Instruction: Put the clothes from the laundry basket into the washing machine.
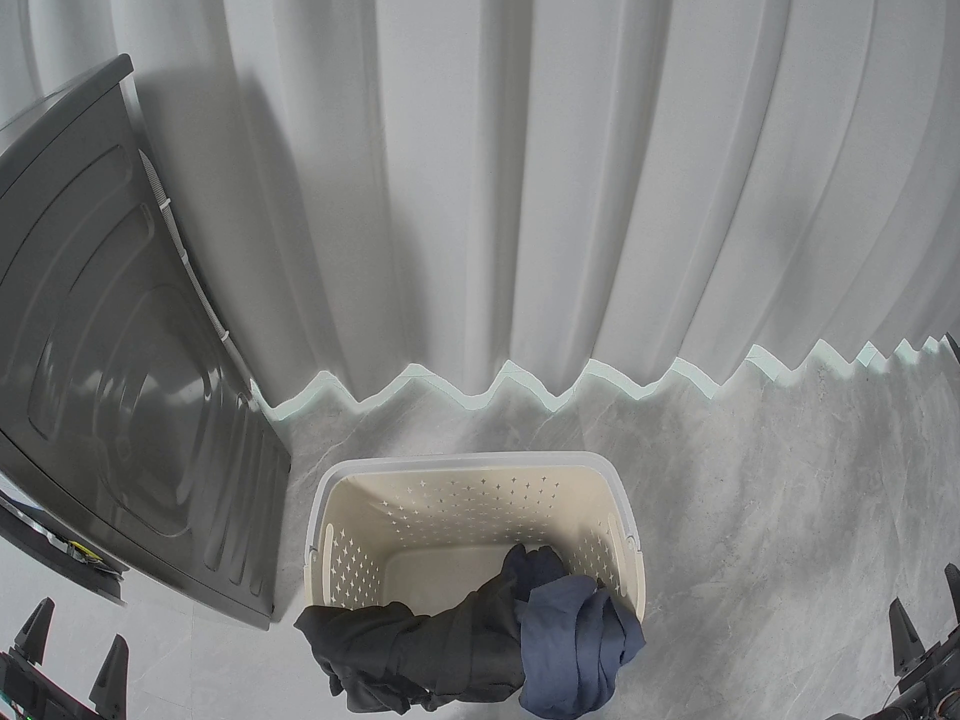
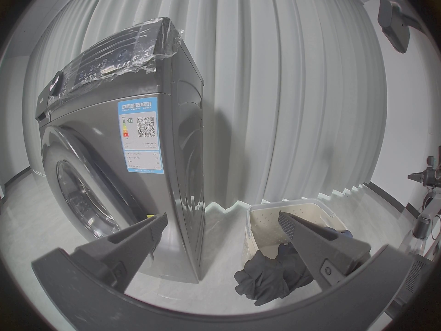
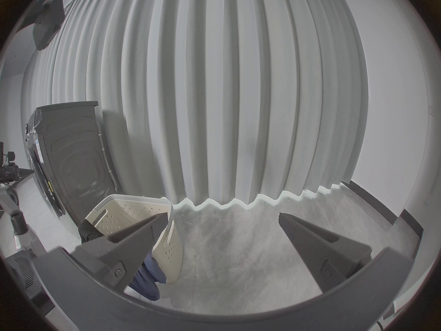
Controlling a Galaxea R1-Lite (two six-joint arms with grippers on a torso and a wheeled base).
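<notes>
One laundry basket (image 1: 470,467) on floor (image 1: 780,512) beside one washing machine (image 1: 110,382). Two clothes draped over near rim, touching: black garment (image 1: 410,652), blue garment (image 1: 575,642). Left fingers (image 2: 133,240), right fingers (image 3: 321,249): both pairs spread wide, empty.

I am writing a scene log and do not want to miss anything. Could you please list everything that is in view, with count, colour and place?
washing machine: one, dark grey, on the floor left of the basket
laundry basket: one, cream, on the floor in the middle, beside the machine
black garment: one, black, draped over the basket's near rim
blue garment: one, dark blue, over the same rim, right of the black one
curtain: one, white, pleated, behind everything
floor: grey, marbled
left gripper: one, dark grey, low at the left, jaws open
right gripper: one, dark grey, low at the right, jaws open
</notes>
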